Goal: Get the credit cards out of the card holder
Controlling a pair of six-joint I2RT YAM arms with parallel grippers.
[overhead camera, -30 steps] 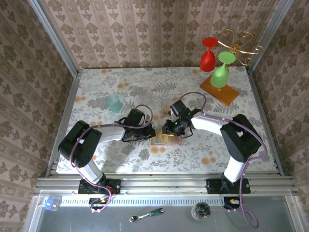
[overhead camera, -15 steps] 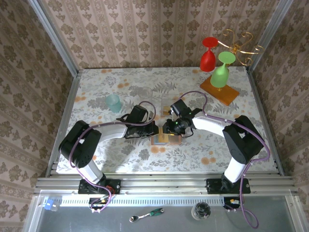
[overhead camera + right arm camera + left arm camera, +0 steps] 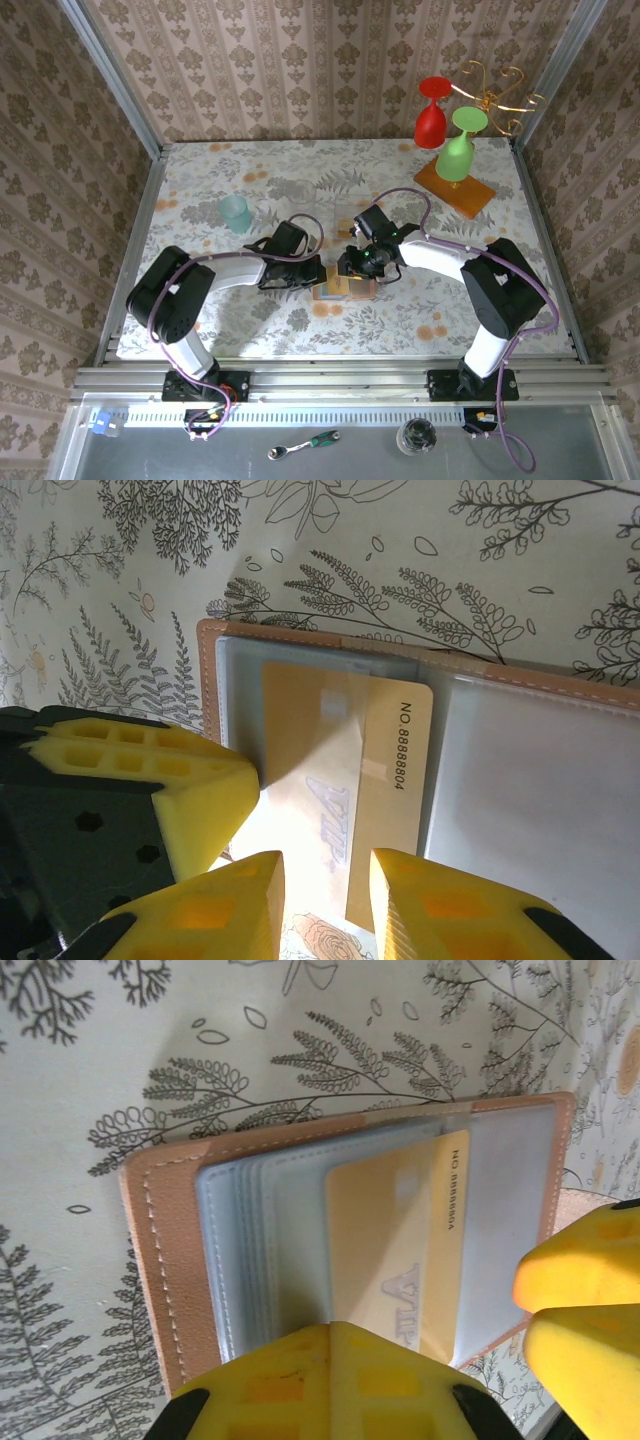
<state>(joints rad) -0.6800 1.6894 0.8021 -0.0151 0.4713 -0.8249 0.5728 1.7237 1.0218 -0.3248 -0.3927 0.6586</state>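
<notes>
We are seeing the orange-tan card (image 3: 330,750) lying flat on one grey-blue pocket panel of the open card holder (image 3: 170,1260). It is a thin, glossy rectangle with rounded corners, a printed number running along one long edge and pale lettering catching the glare. The holder is lying spread open, inner face up, near the middle of the counter (image 3: 250,180). Its tan, leather-like border is showing a stitched seam around layered clear sleeves.

The left fingers (image 3: 280,1380), blocky yellow pads, are nearly closed, pinching the holder's near edge. The right fingers (image 3: 440,900) are standing a little apart above the card's near end with that glare-lit end and floral cloth in the gap. We cannot tell whether they are touching the card.

The left arm (image 3: 215,272) and the right arm (image 3: 440,255) are both reaching inward from their bases, elbows bent outward, wrists tipped down and meeting over the holder.

Farther off, a mint cup (image 3: 236,213) is standing at the left, and a red goblet (image 3: 431,120) and a green goblet (image 3: 458,150) are hanging upside down from a gold wire rack (image 3: 500,95) on a wooden slab (image 3: 470,192).
</notes>
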